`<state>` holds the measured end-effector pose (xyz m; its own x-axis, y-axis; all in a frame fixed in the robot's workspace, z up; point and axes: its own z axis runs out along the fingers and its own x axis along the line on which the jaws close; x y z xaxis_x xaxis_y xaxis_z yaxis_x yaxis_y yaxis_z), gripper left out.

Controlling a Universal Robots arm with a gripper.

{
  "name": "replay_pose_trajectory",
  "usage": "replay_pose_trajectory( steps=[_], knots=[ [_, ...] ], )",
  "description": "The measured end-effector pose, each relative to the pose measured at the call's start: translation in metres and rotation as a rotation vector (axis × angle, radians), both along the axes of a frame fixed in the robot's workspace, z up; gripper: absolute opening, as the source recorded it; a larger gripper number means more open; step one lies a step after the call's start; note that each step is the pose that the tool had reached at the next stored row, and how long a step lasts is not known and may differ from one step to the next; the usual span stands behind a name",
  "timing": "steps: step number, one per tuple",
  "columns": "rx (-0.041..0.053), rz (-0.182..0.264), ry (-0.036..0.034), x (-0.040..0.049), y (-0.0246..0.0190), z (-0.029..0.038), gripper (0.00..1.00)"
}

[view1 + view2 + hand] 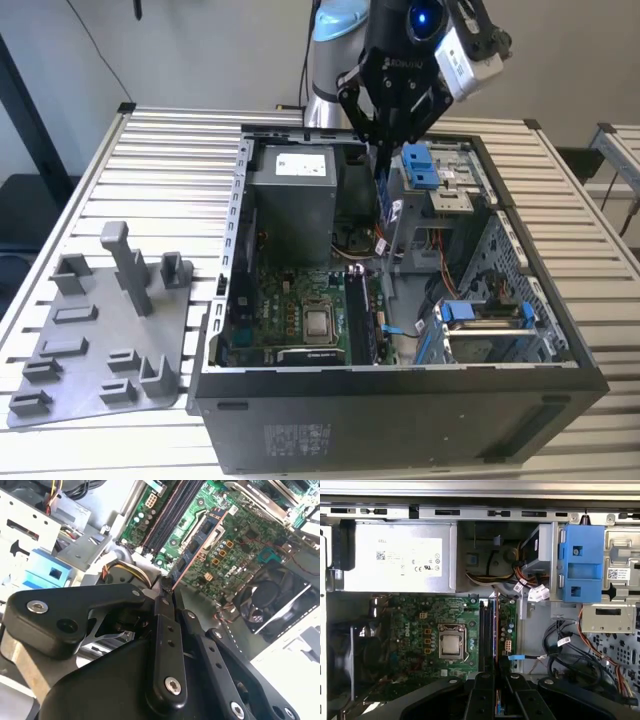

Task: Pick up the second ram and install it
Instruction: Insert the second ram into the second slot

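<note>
Hand (167,586) clenched on the second ram (199,542), gripping its upper edge above the open computer case (400,420). Stick's long axis runs parallel to the memory slots (485,630) beneath; roughly over them, apparently not yet seated.

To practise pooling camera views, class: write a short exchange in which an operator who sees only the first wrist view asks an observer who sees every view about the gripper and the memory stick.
Operator: Is the gripper really holding something?
Observer: Yes. In the second wrist view the gripper is shut on the memory stick, pinching its upper edge near the middle.
Operator: Is it seated in a slot?
Observer: No. In the exterior view it hangs upright under the gripper, up near the rim of the open computer case, well above the motherboard.
</note>
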<state>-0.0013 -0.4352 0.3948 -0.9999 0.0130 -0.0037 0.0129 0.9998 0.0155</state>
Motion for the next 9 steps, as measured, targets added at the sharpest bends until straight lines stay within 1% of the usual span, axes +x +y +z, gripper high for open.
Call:
replay_pose_trajectory(
  steps=[6,9],
  knots=[
    [0.0,-0.039,0.0,0.0,0.0,-0.0006,0.14],
    [0.0,-0.043,0.0,0.0,0.0,-0.0006,0.14]
  ],
)
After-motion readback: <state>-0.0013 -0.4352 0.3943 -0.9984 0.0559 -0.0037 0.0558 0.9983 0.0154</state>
